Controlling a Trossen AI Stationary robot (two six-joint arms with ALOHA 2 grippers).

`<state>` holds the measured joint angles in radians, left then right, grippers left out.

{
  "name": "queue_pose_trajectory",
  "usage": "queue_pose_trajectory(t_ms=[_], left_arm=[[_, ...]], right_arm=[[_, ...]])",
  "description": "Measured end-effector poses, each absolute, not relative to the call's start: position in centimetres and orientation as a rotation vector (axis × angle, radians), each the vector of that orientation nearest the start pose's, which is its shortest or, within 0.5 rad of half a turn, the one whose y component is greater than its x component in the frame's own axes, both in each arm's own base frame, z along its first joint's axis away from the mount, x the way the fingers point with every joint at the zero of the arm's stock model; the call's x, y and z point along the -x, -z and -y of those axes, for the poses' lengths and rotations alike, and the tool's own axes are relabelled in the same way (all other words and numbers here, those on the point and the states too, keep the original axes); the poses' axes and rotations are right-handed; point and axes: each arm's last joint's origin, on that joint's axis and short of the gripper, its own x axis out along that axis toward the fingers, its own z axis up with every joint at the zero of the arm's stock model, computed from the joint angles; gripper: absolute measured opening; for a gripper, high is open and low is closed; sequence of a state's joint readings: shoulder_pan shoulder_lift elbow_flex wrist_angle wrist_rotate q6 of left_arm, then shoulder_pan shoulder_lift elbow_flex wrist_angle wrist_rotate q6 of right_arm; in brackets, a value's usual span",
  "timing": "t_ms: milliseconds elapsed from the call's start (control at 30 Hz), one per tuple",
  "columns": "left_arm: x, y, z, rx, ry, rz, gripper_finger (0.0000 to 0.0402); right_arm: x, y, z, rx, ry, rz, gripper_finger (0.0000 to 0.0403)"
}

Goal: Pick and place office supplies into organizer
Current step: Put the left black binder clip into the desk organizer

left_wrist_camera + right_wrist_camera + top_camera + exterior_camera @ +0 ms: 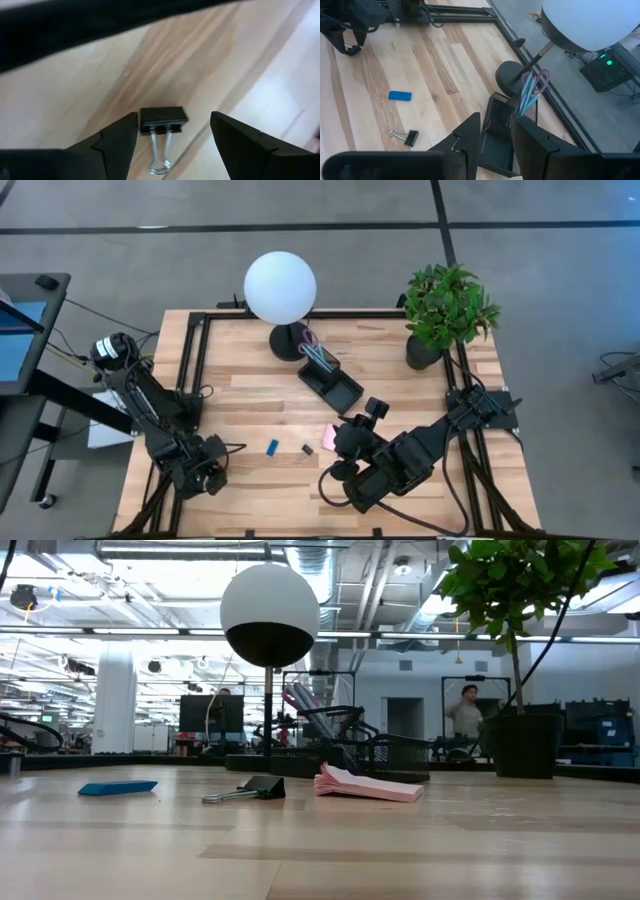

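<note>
Starting at the right pincer: parted by a narrow gap, gripping nothing, hanging over the near middle of the worktop and pointed toward the far edge. Just beside it, flat on the wood, a pink sticky-note pad. Straight ahead of those fingers, the black organizer, with teal pens and purple-handled scissors standing tilted in its taller cup section. Right behind that, touching or nearly so, the dark round foot of a white globe lamp.

Over to the left pincer: spread wide, gripping nothing, low at the near-left corner. Seen between its fingers, a black binder clip lying flat, wire handles toward the camera. Another lying just beside the pad, between it and a small blue block. All three loose on the wood, near the organizer and outside it.

Out at the far right corner, a leafy potted plant.
</note>
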<state>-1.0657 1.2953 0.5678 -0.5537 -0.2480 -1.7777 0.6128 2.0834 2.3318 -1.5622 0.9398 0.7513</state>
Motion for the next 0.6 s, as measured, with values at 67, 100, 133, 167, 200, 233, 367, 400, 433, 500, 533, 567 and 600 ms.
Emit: queue_pose_trajectory(t_ms=[67, 100, 133, 167, 200, 233, 367, 400, 433, 500, 533, 567, 600], left_arm=[[-10.08, -14.69, 16.86, 0.742, -0.388, -1.211, 0.0248], [-10.01, -14.66, 16.77, 0.740, -0.401, -1.220, 0.0248], [-9.97, -14.64, 16.71, 0.738, -0.410, -1.221, 0.0248], [-9.96, -14.63, 16.69, 0.740, -0.413, -1.223, 0.0248], [-9.97, -14.64, 16.71, 0.741, -0.412, -1.223, 0.0248], [-9.99, -14.64, 16.74, 0.744, -0.409, -1.222, 0.0248], [-10.07, -14.69, 16.88, 0.731, -0.376, -1.222, 0.0248], [-10.07, -14.69, 16.88, 0.717, -0.366, -1.223, 0.0248], [-10.06, -14.68, 16.85, 0.701, -0.358, -1.222, 0.0247], [-10.02, -14.66, 16.75, 0.666, -0.349, -1.225, 0.0247], [-9.98, -14.64, 16.69, 0.646, -0.344, -1.229, 0.0247], [-9.95, -14.62, 16.63, 0.633, -0.343, -1.231, 0.0247], [-9.92, -14.61, 16.58, 0.626, -0.346, -1.233, 0.0247]], right_arm=[[-33.56, -36.99, -20.74, 0.232, 0.582, -0.745, 0.0101], [-33.56, -36.99, -20.74, 0.232, 0.582, -0.745, 0.0101], [-33.56, -36.99, -20.74, 0.232, 0.582, -0.745, 0.0101], [-33.56, -36.99, -20.74, 0.232, 0.582, -0.745, 0.0101], [-33.56, -36.99, -20.74, 0.232, 0.582, -0.745, 0.0101], [-33.56, -36.99, -20.74, 0.232, 0.582, -0.745, 0.0101], [-33.56, -36.99, -20.74, 0.232, 0.582, -0.745, 0.0101], [-33.56, -36.99, -20.74, 0.232, 0.582, -0.745, 0.0101], [-33.56, -36.99, -20.74, 0.232, 0.582, -0.745, 0.0101], [-33.56, -36.99, -20.74, 0.232, 0.582, -0.745, 0.0101], [-33.56, -36.99, -20.74, 0.232, 0.582, -0.745, 0.0101], [-33.56, -36.99, -20.74, 0.232, 0.582, -0.745, 0.0101], [-33.56, -36.99, -20.74, 0.231, 0.582, -0.745, 0.0101]])
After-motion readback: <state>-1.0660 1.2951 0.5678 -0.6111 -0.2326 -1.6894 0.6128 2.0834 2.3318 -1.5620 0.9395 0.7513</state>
